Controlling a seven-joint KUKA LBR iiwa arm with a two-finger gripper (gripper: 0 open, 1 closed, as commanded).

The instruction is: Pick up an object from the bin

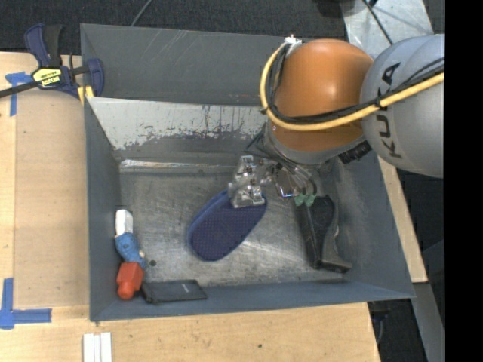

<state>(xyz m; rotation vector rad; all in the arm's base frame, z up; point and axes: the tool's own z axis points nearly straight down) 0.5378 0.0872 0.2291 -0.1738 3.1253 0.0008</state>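
Roughly central in the bin, the end effector sits over the upper end of a dark blue oval pad; whether spread or pinching cannot be told.

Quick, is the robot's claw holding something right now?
Gripper: cannot be told whether it is open, closed or holding anything. It is at the upper end of the blue oval pad.

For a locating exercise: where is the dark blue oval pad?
Camera view: the dark blue oval pad lies mid-floor in the bin, its upper end under the gripper, a black tool to its right.
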